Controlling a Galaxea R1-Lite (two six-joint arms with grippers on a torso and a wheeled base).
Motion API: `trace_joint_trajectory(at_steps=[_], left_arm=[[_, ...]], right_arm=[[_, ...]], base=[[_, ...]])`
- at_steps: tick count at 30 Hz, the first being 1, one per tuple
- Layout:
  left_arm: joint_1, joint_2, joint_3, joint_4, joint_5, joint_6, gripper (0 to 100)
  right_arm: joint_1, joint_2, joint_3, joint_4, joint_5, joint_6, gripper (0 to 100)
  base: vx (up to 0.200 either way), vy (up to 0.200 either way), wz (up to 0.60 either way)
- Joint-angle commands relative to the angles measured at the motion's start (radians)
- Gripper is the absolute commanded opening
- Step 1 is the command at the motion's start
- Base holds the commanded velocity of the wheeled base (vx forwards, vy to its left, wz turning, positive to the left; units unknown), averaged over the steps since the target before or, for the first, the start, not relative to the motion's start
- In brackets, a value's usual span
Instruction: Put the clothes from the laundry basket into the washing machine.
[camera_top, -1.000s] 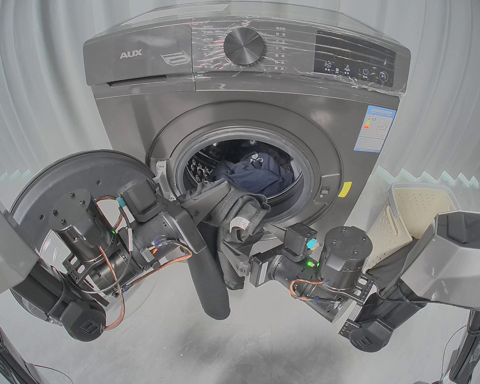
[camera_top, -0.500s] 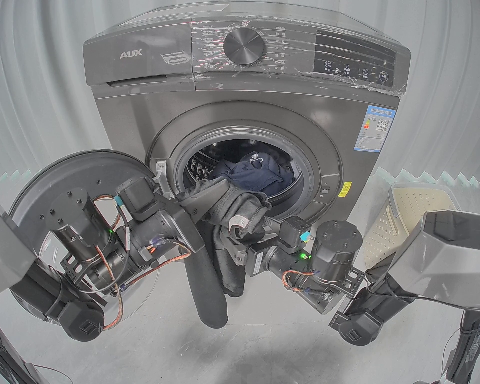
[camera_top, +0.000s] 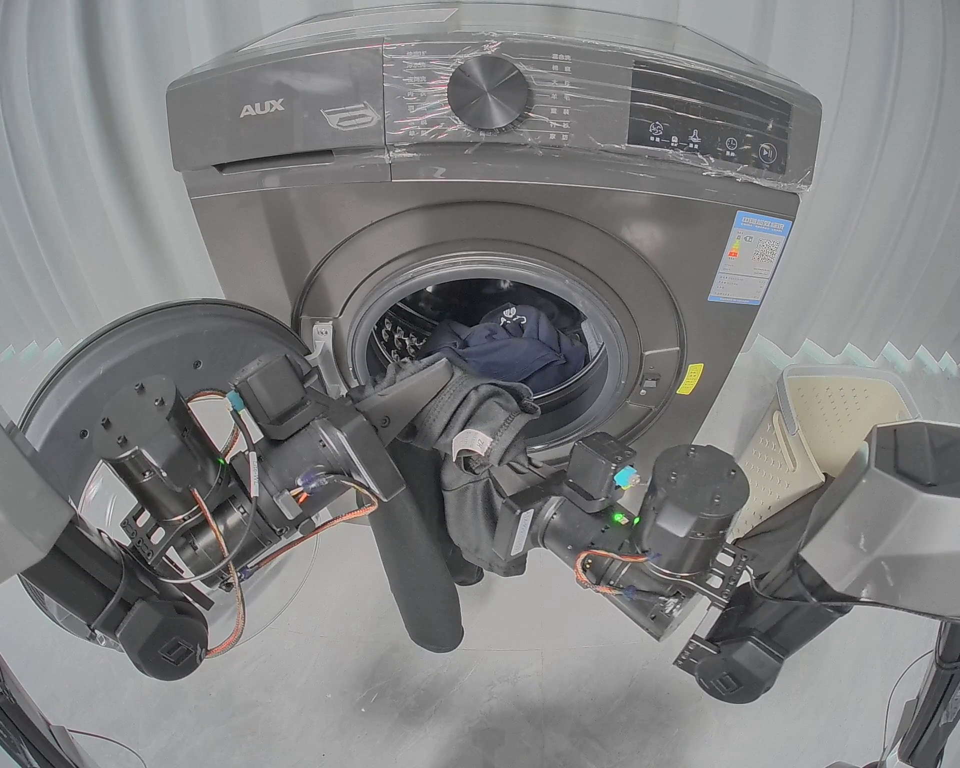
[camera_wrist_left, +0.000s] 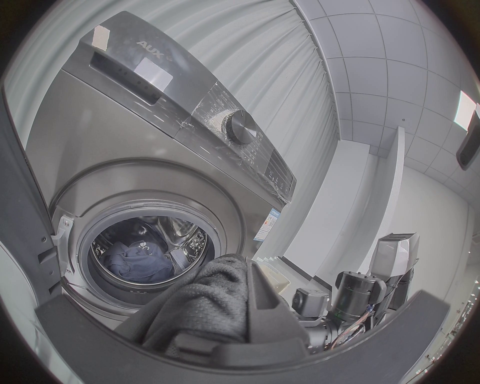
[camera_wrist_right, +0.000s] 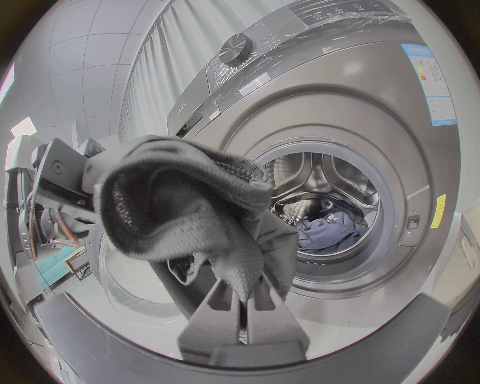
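A: Left end effector (camera_top: 425, 385)?
B: Clamped on the grey garment (camera_top: 485, 425) (right end effector (camera_top: 490, 485) pinches its lower fold too).
A: Where's the garment?
B: Strung between both, just before the washing machine (camera_top: 300, 230) opening. Navy cloth (camera_top: 520, 345) lies beyond, inside.

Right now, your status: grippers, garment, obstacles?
Both shut on grey garment: left gripper, right gripper. Garment hanging outside drum. Door open wide; navy clothes inside.

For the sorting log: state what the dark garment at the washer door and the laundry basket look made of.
The dark garment: soft knit fabric, matte charcoal; looped weave shows, fibre cannot be told. The laundry basket: apparently rigid moulded plastic, matte cream; walls pierced with small regular holes.
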Motion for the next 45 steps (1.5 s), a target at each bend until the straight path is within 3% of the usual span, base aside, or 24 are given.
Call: trace_joint_trajectory(at_steps=[1,5,6,11,18,35,40,42,45], left_arm=[[0.013,0.003,-0.007,0.0,0.0,-0.018,0],[0.016,0.003,-0.005,0.0,-0.001,-0.024,0],[0.019,0.003,-0.004,0.0,-0.001,-0.032,100],[0.056,0.013,0.004,0.0,-0.001,-0.067,100],[0.071,0.055,0.018,0.0,0.002,-0.067,100],[0.074,0.122,0.067,0.0,0.0,-0.052,100],[0.077,0.19,0.115,0.0,-0.001,0.052,100],[0.076,0.194,0.127,0.0,-0.007,0.072,100],[0.076,0.199,0.142,0.0,-0.013,0.077,100]], right_arm=[[-0.002,-0.109,0.095,0.01,0.0,-0.002,0],[-0.011,-0.135,0.114,0.011,0.0,-0.005,0],[-0.014,-0.146,0.115,0.011,0.0,-0.006,0],[-0.031,-0.2,0.128,0.022,0.0,-0.011,0],[-0.069,-0.258,0.124,0.044,0.001,-0.012,0],[-0.072,-0.316,0.124,0.044,0.007,-0.014,0],[-0.074,-0.328,0.094,0.044,0.007,-0.014,0],[-0.074,-0.327,0.08,0.044,0.007,-0.014,0],[-0.074,-0.324,0.069,0.044,0.007,-0.014,0]], base=[[0.0,0.0,0.0],[0.0,0.0,0.0],[0.0,0.0,0.0],[0.0,0.0,0.0],[0.0,0.0,0.0],[0.0,0.0,0.0],[0.0,0.0,0.0],[0.0,0.0,0.0],[0.0,0.0,0.0]])
